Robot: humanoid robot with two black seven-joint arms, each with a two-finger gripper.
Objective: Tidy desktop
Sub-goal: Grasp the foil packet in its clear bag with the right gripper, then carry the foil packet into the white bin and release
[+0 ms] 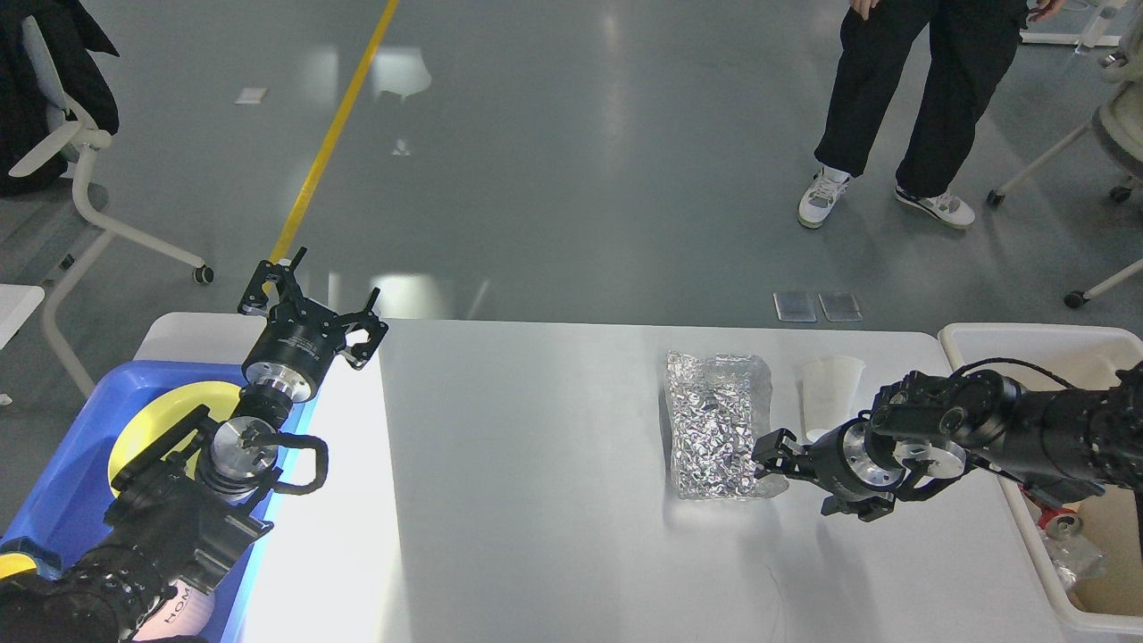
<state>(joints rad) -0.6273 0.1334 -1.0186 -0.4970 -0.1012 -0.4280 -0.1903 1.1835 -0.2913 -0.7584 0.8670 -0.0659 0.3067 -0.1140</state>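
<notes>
The right hand [775, 457] lies low over the worktop [536, 482] near its right edge, fingers spread at the foil bag's [717, 436] near corner, while the left hand [308, 299] points up, released, above the far left corner; no writing is readable.
</notes>
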